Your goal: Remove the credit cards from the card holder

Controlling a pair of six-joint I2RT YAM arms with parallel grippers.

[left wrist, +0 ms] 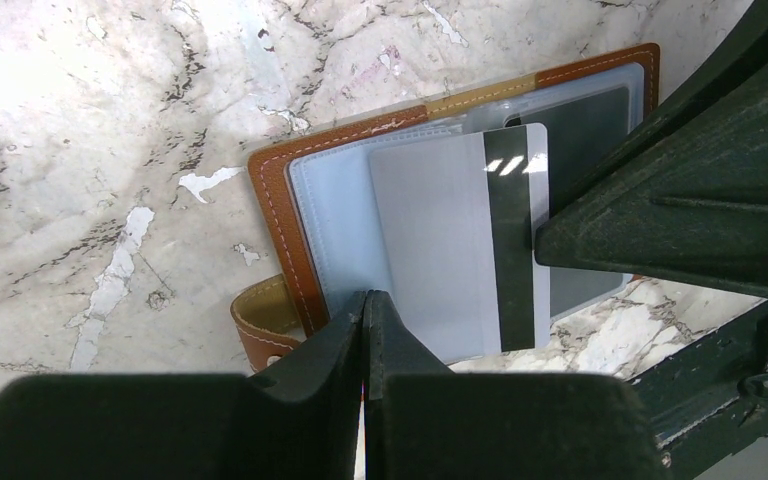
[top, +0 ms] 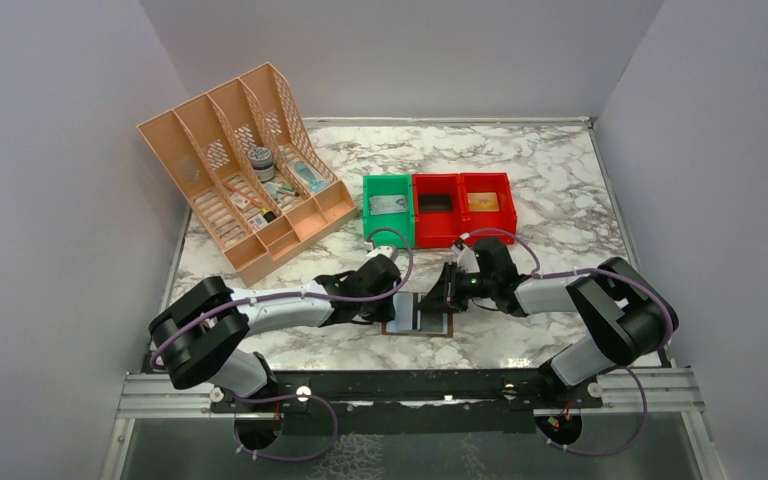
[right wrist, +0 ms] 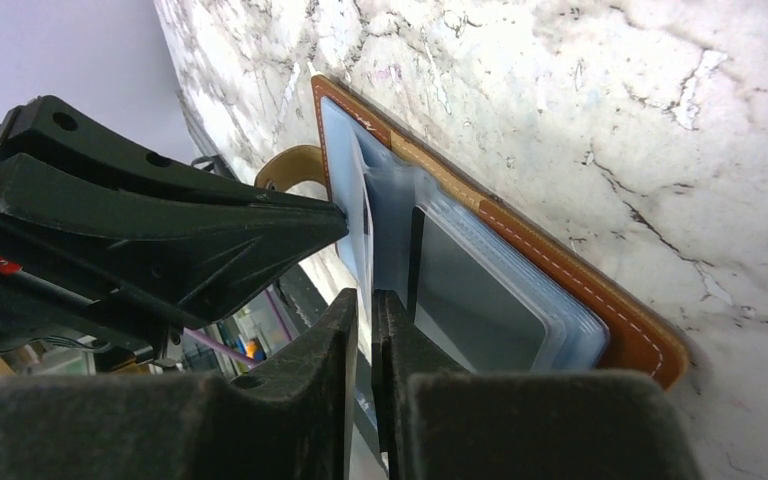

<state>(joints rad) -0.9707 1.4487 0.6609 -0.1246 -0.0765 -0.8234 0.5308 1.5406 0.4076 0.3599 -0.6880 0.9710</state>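
The card holder (top: 420,318) lies open on the table (top: 550,200), mid near edge. The right tool (right wrist: 363,300) is slightly open around the striped credit card's edge. The left tool (left wrist: 365,300) is closed, its tips at the holder's sleeves.

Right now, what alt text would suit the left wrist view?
An open brown card holder lies on a marble table, a grey striped card poking from its sleeves. The shut left claw meets the card's near edge; the right claw overlaps its striped end.
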